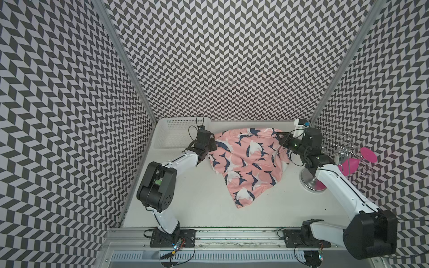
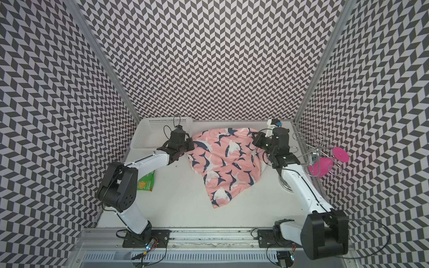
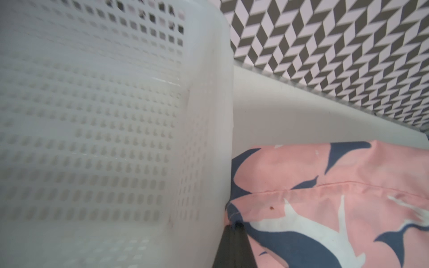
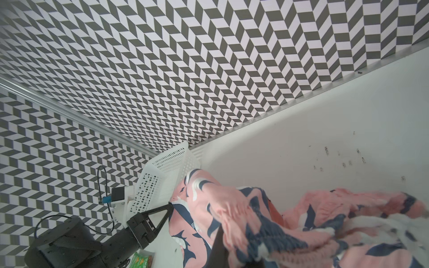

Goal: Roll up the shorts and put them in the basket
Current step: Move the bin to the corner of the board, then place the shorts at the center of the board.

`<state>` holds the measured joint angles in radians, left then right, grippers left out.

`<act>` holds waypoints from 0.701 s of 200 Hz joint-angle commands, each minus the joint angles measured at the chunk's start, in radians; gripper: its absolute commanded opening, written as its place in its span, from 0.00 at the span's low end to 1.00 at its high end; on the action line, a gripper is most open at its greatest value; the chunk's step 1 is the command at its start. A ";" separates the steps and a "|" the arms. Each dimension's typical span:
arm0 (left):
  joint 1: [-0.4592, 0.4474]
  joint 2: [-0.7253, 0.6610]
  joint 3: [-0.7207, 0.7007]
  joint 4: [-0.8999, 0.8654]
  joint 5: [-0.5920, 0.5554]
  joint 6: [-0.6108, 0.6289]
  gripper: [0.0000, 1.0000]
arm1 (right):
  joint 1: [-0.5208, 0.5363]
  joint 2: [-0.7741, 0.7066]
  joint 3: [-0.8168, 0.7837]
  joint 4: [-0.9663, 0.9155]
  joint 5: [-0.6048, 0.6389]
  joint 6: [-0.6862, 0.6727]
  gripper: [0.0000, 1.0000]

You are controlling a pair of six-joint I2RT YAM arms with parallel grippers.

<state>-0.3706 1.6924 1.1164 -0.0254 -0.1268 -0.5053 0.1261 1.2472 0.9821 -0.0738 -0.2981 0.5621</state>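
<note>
Pink shark-print cloth, the shorts [image 1: 246,162] look light, limp and prone to bunching. They are held up over the white surface [image 1: 197,204] beside the perforated basket [image 1: 171,137]. We have the left tool [image 1: 211,148] and right tool [image 1: 282,139] each pinched shut on opposite far corners, sensible holds for rolling.

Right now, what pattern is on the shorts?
The shorts are pink with navy-and-white sharks; clearest in a top view.
</note>
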 commanded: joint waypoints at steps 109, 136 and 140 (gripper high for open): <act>0.062 -0.055 0.840 -0.284 0.059 0.301 0.00 | -0.115 0.105 0.471 0.261 -0.093 0.044 0.02; 0.055 -0.211 0.636 -0.174 0.090 0.309 0.00 | -0.115 -0.087 0.241 0.399 -0.101 0.025 0.02; 0.051 -0.257 0.573 -0.139 0.095 0.307 0.00 | -0.115 -0.125 0.194 0.421 -0.099 0.024 0.02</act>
<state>-0.3092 1.5913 1.8809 -0.2398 -0.0608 -0.2314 0.0147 1.3132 1.3464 0.1539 -0.3794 0.6022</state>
